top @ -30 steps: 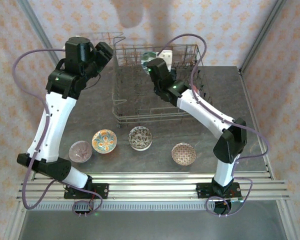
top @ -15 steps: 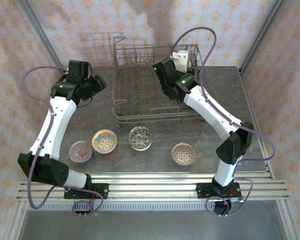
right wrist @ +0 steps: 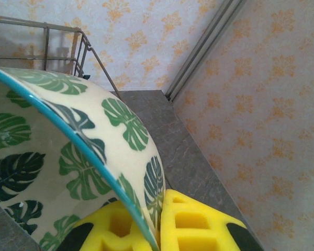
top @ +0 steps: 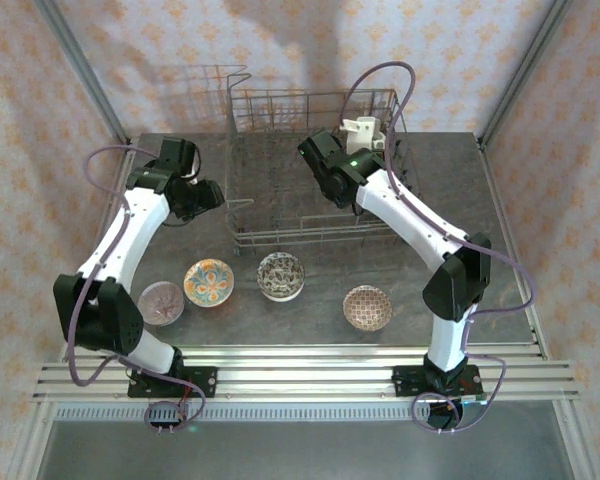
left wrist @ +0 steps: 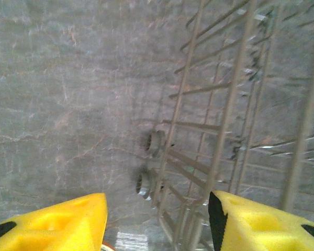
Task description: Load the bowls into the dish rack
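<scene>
The right gripper is seen from above over the far half of the dish rack, inside the line of its tall wire walls. In the right wrist view the same gripper is closed on a leaf-patterned bowl: the teal rim is pinched between the two yellow pads, one pad on the inside and one on the outside. The bowl is held on edge, its cream body with green leaves rising from the pads, and a top corner of the rack is seen beyond it.

The left gripper is held low over the table, just beside the left wall of the rack. In the left wrist view its pads are parted and nothing is held between them; grey stone is seen below, and the rack's wire side stands just to the right.

Four bowls are left on the table in a row near the front of the rack, well apart from both grippers: a pink-brown bowl, an orange bowl touching or almost touching it, a dark patterned bowl and a brown patterned bowl.
</scene>
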{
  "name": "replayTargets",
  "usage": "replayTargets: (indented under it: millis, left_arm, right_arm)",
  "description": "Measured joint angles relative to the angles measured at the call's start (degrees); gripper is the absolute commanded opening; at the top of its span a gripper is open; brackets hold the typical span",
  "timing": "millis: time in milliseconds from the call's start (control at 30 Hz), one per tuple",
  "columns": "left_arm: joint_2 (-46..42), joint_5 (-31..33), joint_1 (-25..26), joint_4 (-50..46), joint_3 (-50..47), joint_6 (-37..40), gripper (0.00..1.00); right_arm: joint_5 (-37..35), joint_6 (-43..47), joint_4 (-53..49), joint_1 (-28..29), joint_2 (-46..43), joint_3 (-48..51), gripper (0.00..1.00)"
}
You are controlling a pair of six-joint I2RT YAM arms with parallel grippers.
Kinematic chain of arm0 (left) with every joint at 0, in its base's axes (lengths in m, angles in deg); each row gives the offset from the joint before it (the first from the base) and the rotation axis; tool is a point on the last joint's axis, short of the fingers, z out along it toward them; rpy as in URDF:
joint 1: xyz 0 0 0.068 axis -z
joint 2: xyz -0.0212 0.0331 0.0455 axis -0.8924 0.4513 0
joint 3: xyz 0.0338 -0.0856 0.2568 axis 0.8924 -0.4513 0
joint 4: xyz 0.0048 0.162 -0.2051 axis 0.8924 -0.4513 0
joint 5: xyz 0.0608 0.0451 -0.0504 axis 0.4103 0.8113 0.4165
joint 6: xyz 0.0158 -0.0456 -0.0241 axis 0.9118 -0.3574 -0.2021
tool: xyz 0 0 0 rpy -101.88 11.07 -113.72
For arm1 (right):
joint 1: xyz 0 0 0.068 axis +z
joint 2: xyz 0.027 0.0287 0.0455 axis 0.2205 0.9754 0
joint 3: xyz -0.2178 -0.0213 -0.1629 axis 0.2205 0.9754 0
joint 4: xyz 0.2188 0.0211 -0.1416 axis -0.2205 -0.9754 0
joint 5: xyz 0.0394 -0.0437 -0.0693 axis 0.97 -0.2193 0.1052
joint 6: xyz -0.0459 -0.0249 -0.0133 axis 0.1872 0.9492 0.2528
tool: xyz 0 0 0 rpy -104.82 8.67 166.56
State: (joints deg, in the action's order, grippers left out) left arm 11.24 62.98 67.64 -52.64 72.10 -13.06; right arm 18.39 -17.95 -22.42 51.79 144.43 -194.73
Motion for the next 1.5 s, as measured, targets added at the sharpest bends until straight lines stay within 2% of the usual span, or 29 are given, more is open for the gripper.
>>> replayTargets:
  millis: [400,667,933,1233,1500]
  left_arm:
    - [4.68,1.07,0.55,-3.63,-0.33,2.10,0.54]
    - [4.81,1.86,2.01,-3.10,-0.35,2.84,0.54]
    - [5.20,0.55,5.01,-2.62,-0.24,2.84,0.53]
    - [4.98,-2.12,6.36,-1.29,-1.29,2.82,0.52]
    - [3.91,-3.56,6.43,0.31,-2.93,2.80,0.52]
  right_arm:
    - [-2.78,-10.95,-14.60,0.00,8.35,-11.30,0.00]
    - [-6.01,-24.00,-29.70,0.00,16.28,-22.34,0.00]
    - [-6.88,-31.93,-33.94,0.00,17.31,-21.05,0.00]
    - [-7.96,-34.84,-34.56,-1.11,19.78,-19.19,0.00]
    - [-8.09,-36.63,-34.60,-4.66,20.68,-15.43,0.00]
